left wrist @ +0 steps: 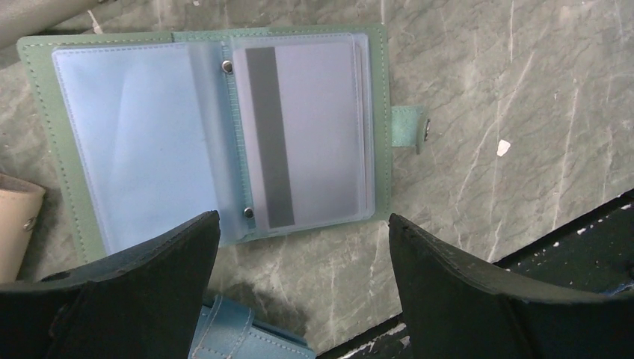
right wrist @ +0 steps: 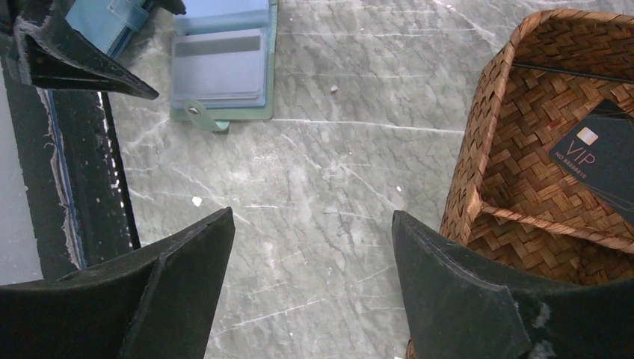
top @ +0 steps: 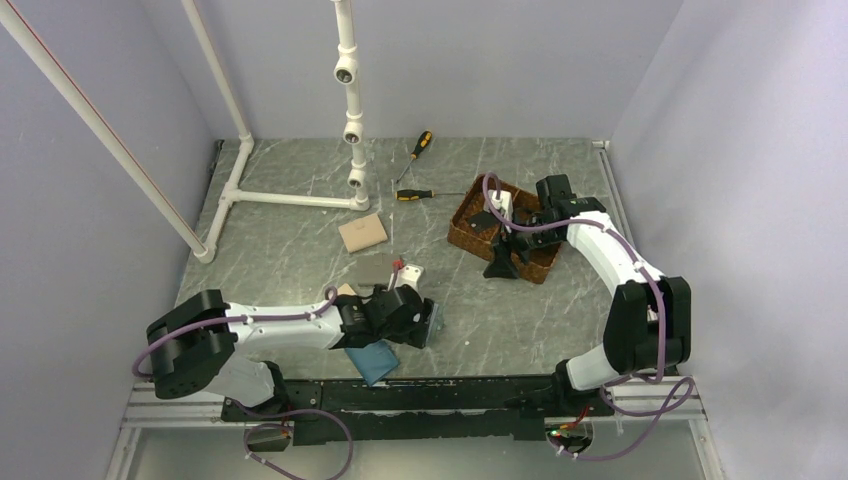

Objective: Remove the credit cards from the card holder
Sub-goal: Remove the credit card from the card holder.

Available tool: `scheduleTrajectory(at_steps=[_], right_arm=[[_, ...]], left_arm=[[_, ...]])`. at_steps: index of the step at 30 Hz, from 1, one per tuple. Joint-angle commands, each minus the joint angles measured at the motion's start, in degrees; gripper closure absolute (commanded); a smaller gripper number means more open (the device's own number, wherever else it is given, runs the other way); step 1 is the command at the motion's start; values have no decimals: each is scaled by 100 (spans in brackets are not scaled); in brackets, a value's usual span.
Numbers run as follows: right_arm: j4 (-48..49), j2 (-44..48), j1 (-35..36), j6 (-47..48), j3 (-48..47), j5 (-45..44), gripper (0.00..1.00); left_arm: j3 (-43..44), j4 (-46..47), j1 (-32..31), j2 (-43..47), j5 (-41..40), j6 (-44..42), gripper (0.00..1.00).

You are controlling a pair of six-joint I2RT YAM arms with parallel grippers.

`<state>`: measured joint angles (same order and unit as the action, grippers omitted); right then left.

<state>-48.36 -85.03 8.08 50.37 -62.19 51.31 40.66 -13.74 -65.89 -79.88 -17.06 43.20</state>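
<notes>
The card holder [left wrist: 67,179] lies open on the marble table, sage-green outside with clear pale-blue sleeves inside. One pale credit card [left wrist: 314,127] with a dark stripe sits in its right sleeve. My left gripper [left wrist: 303,218] hovers open just over the holder's near edge, with nothing between its fingers. In the top view the left gripper [top: 412,322] covers most of the holder [top: 432,320]. A black credit card [right wrist: 598,157] marked VIP lies inside the woven basket [right wrist: 486,149]. My right gripper [right wrist: 312,215] is open and empty over bare table beside the basket's left wall.
A darker blue wallet [top: 375,360] lies by the near edge under the left arm. A tan wallet [top: 362,233] and a grey-brown one [top: 375,270] sit mid-table. Two screwdrivers [top: 415,195] and a white pipe frame [top: 290,198] stand at the back.
</notes>
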Motion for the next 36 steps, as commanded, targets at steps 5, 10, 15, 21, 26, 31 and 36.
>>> scheduleTrajectory(at_steps=[5,10,15,21,26,31,36], right_arm=[[-130,430,78,258,-32,381,21],[-135,492,163,254,-47,395,20],[-121,403,260,245,-30,377,20],[-99,336,256,220,-19,370,20],[-130,259,290,245,-21,306,20],[-116,180,376,184,-44,228,20],[-83,82,655,133,-78,-40,20]], left_arm=[[-234,464,-82,-5,129,356,12],[-188,564,-147,-35,168,402,12],[-60,449,-266,-50,-111,447,12],[-116,444,-361,-129,-355,545,12],[174,132,-372,-398,-736,277,12],[798,-497,-372,-897,-1151,59,12],[1490,-1024,-303,-1418,-1792,-99,14]])
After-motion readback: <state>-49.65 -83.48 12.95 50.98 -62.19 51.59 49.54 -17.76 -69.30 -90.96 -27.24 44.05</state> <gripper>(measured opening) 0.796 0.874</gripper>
